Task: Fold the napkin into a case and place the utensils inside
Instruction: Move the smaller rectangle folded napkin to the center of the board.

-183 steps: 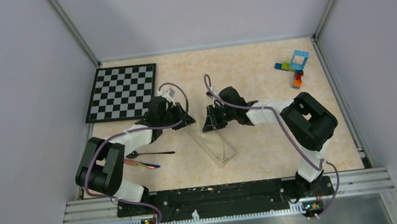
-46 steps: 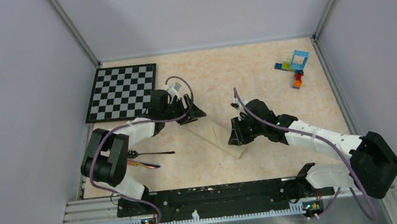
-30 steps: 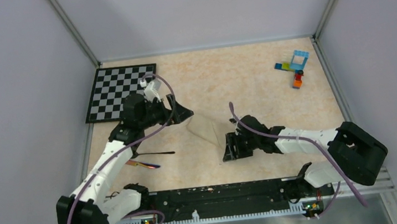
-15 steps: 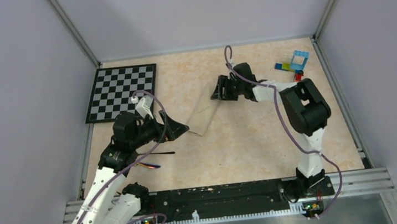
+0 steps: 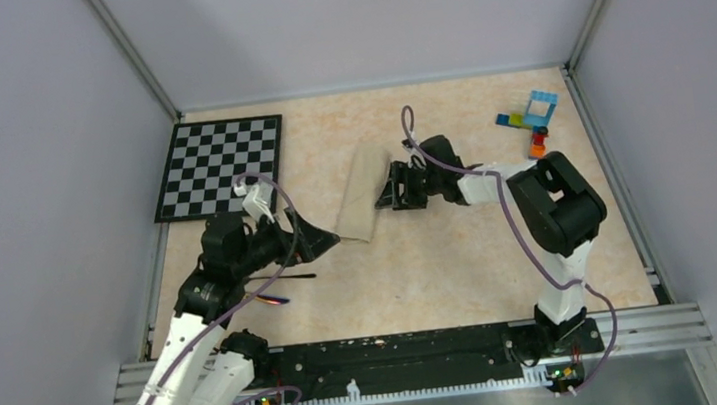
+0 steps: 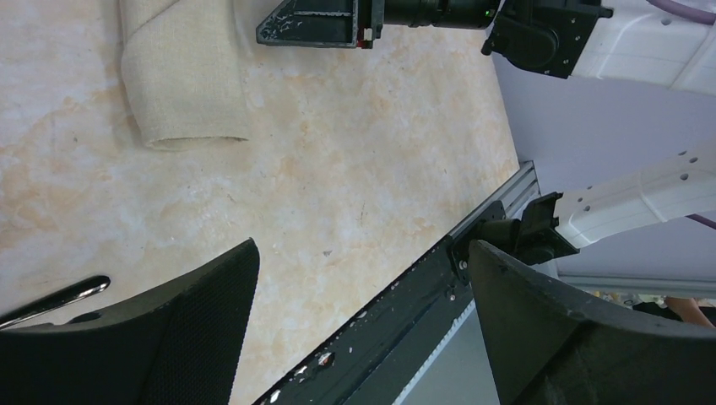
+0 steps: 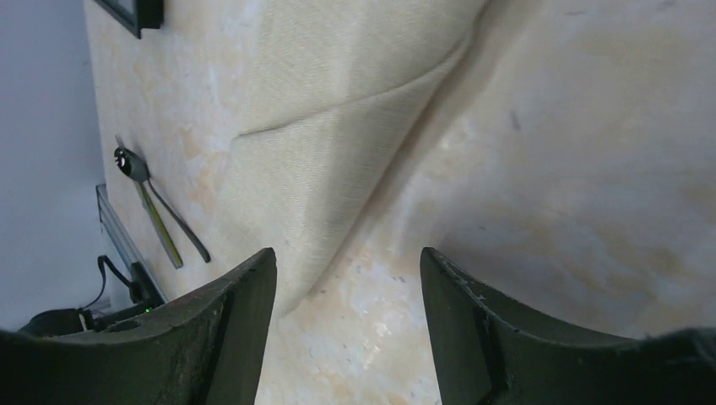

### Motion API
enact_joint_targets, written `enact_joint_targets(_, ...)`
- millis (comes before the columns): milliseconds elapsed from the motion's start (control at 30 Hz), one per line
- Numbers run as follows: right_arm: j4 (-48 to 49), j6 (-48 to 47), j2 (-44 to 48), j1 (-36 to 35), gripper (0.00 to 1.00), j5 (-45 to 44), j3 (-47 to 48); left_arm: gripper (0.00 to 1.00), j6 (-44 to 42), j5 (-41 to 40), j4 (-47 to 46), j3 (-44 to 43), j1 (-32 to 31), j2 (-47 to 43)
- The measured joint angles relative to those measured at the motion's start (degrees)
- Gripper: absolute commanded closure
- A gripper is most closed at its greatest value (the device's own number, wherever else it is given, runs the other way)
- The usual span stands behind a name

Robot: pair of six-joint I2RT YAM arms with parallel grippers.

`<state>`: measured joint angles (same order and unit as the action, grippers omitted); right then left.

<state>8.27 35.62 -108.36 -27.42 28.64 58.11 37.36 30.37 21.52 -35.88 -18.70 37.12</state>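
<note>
Cream-beige cloth lies on a pale marbled surface between two robot arms: the napkin, folded into a narrow tapered strip that runs from far to near. It is flat and nothing is holding it.

The left end effector is open, its jaws spread wide with only bare surface between them. The strip's rounded near end lies just ahead of it and apart from it. In the left wrist view that end of the napkin sits beyond the fingers, up and to the left.

The right end effector is also open and grips nothing. It sits low, just beside the strip's right edge — whether it touches the cloth cannot be told. In the right wrist view the napkin fills the area ahead of it, with one diagonal fold edge showing.

The utensils — slim dark pieces, one with a rainbow sheen — lie on the surface behind and below the left end effector, outside the cloth. A chequered board sits close beyond it, a little to the left. Small coloured toy bricks sit well beyond the right end effector, to its right.
</note>
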Motion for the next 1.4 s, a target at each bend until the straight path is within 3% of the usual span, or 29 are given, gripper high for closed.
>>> enact_joint_targets(167, 3.7, 1.0, -3.5, -3.0, 0.43, 1.5, 2.4, 0.02, 0.2, 0.0, 0.2, 0.0, 0.0, 0.5)
enact_joint_targets(500, 3.1, 2.3, -18.5, -7.7, 0.53, 1.1, 22.9, 0.02, 0.3, -2.2, 4.9, -0.3, 0.0, -4.0)
enact_joint_targets(633, -4.0, 0.4, -22.2, -7.7, 0.35, -1.2, 32.0, 0.02, 0.7, -2.8, 6.0, -0.8, 0.0, -4.1)
enact_joint_targets(733, -4.0, 1.2, -21.6, -7.2, 0.21, -2.1, 31.7, 0.02, 0.9, -2.9, 6.8, -1.0, 0.0, -4.3)
enact_joint_targets(900, 0.1, 4.8, -20.4, -4.3, 0.21, -0.3, 28.7, 0.02, 1.5, -3.0, 6.8, -1.1, 0.0, -4.5)
enact_joint_targets(1267, -5.5, 0.2, -34.9, -3.3, 0.23, 3.3, 52.9, 0.01, 2.7, -7.5, 8.8, -1.5, 0.0, -3.6)
enact_joint_targets(1400, -6.9, -0.8, -35.7, -5.0, 0.23, 5.2, 55.0, 0.01, 6.0, -12.6, 11.7, -1.5, 0.0, -3.6)
